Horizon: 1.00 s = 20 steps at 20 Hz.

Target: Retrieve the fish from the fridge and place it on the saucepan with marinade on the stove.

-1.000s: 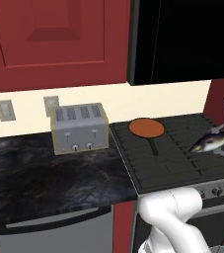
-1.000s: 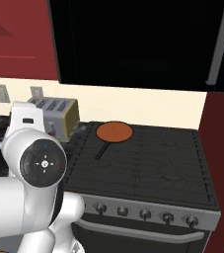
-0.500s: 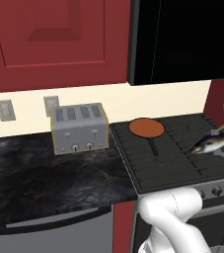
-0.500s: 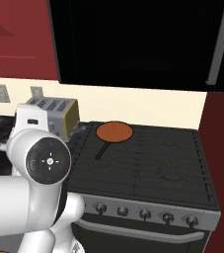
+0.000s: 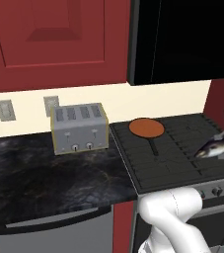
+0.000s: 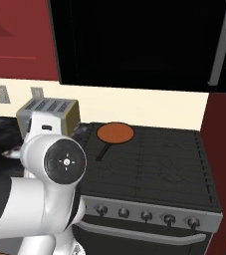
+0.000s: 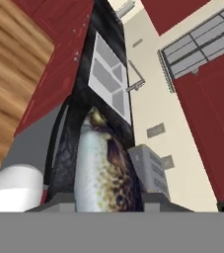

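Observation:
My gripper point(image 7: 106, 200) is shut on the fish point(image 5: 213, 147), a silver-grey fish with a dark speckled back. The fish hangs in the air short of the black stove point(image 5: 182, 163). In the hand view the fish point(image 7: 103, 163) rises from between the jaws and hides the fingertips. The saucepan with marinade point(image 5: 146, 128) stands at the stove's back left, full of orange-brown sauce, its black handle pointing toward the front. From the other side the saucepan point(image 6: 114, 133) lies left of centre on the stove point(image 6: 154, 169). The fridge is out of view.
A silver four-slot toaster point(image 5: 79, 128) stands on the black counter point(image 5: 44, 178) left of the stove. Red cabinets point(image 5: 54, 39) and a black hood point(image 6: 134, 45) hang above. A red wall point(image 6: 224, 149) borders the stove on the right. Knobs point(image 6: 147, 215) line its front.
The arm's elbow has swung a little to the right in the right base view. The fish has moved a little to the right.

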Motion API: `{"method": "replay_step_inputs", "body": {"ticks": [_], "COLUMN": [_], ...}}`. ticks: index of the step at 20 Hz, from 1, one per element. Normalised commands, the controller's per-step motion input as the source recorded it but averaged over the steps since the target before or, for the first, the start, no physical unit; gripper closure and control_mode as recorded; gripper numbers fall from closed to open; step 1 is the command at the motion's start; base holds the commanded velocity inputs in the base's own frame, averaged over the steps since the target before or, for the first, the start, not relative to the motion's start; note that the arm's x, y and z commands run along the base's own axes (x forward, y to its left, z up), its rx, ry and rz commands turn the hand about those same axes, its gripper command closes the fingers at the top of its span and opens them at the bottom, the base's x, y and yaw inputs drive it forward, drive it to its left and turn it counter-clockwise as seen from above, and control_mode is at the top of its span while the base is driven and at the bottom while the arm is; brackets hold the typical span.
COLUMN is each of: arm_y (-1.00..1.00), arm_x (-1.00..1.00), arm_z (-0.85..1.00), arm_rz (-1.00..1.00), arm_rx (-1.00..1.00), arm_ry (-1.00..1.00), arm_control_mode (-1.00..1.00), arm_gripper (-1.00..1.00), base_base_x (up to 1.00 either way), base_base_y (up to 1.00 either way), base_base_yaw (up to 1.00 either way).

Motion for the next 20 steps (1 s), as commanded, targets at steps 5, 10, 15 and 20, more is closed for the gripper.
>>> {"method": "replay_step_inputs", "body": {"ticks": [5, 10, 15, 20], "arm_y": [-0.25, -0.28, -0.14, 0.0], "arm_x": [0.42, 0.45, 0.25, 0.2], "arm_z": [-0.27, -0.2, -0.21, -0.34], "arm_rz": [-0.09, -0.12, -0.06, 0.0], "arm_rx": [0.0, 0.02, 0.03, 0.02], "arm_ry": [0.13, 0.18, 0.2, 0.16], "arm_control_mode": [-1.0, -1.0, -1.0, -1.0], "arm_gripper": [1.0, 1.0, 1.0, 1.0], "base_base_x": [0.0, 0.0, 0.0, 0.0], "base_base_y": [0.0, 0.0, 0.0, 0.0], "base_base_yaw": [0.0, 0.0, 0.0, 0.0]}}
